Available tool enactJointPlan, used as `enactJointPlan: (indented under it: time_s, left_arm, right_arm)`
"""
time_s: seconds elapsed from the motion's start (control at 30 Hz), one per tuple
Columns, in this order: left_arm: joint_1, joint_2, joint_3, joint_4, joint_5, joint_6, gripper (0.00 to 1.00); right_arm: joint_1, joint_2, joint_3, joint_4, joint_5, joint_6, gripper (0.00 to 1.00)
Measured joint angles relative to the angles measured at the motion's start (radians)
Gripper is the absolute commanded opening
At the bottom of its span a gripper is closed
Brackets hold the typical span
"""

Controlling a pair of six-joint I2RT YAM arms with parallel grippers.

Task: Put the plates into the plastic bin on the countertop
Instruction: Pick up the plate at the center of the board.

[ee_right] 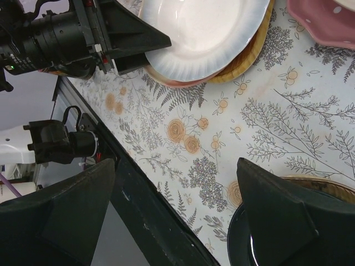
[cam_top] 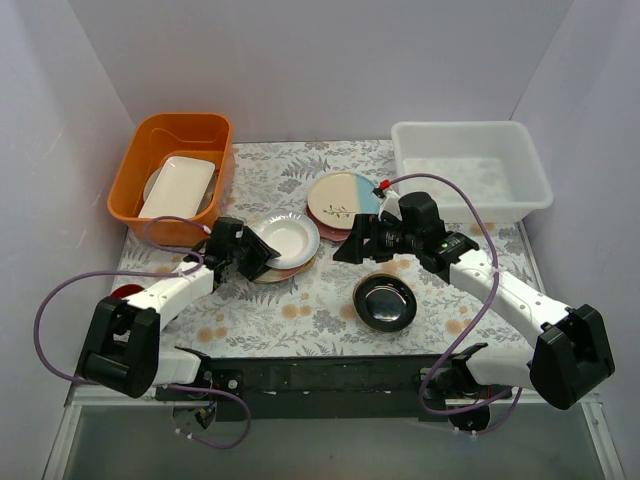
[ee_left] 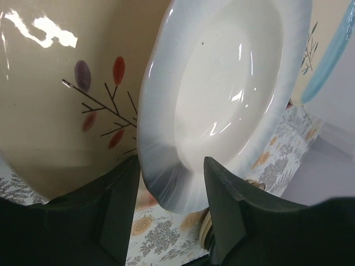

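Left end effector (cam_top: 262,252) is at the near-left rim of the round white scalloped plate (cam_top: 287,236). In the left wrist view both fingers (ee_left: 119,205) are at that rim, one on each side, still closing on it. The plate tops a small stack on the fern-and-flower patterned bench (cam_top: 320,310), left of centre, with a mustard yellow plate edge (ee_right: 252,58) showing under it. Right end effector (cam_top: 345,242) hangs over bare bench with its fingers spread wide and nothing between them. It is between the white plate's stack and the glossy black round plate (cam_top: 384,301). A cream-and-blue sprig plate (cam_top: 343,195) lies behind it on a pink dotted plate (ee_right: 327,22). The whitish translucent rectangular plastic bin (cam_top: 465,128) is at far right, with no plate in it. An orange plastic tub (cam_top: 135,165) at far left holds a white rectangular dish (cam_top: 178,187).
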Motion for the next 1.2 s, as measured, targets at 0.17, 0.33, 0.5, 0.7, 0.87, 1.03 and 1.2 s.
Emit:
enactJointPlan:
  time_s: [0.17,0.33,0.5,0.7,0.87,1.03,1.2]
  left_arm:
    - [-0.005,0.032,-0.003,0.050,-0.006,-0.025,0.36]
    - [-0.009,0.053,-0.010,0.075,-0.012,-0.039,0.17]
    - [-0.015,0.043,-0.017,0.140,-0.008,-0.081,0.00]
    - [-0.018,0.030,-0.032,0.145,-0.018,-0.091,0.00]
    - [-0.018,-0.020,-0.063,0.131,-0.024,-0.093,0.00]
    - [-0.018,-0.097,-0.075,0.057,-0.043,-0.074,0.00]
    - [-0.019,-0.120,-0.046,-0.014,-0.042,-0.027,0.00]
  right_arm:
    - [0.000,0.000,-0.005,0.000,-0.001,-0.001,0.98]
    - [0.000,0.000,-0.005,0.002,-0.008,-0.005,0.98]
    - [0.000,0.000,-0.006,0.007,-0.012,-0.007,0.98]
    - [0.000,0.000,-0.026,0.025,-0.024,-0.007,0.98]
    - [0.000,-0.003,-0.052,0.041,-0.034,-0.003,0.98]
    - [0.000,-0.011,-0.073,0.041,-0.034,-0.003,0.98]
    - [0.000,-0.009,-0.069,0.039,-0.043,-0.002,0.98]
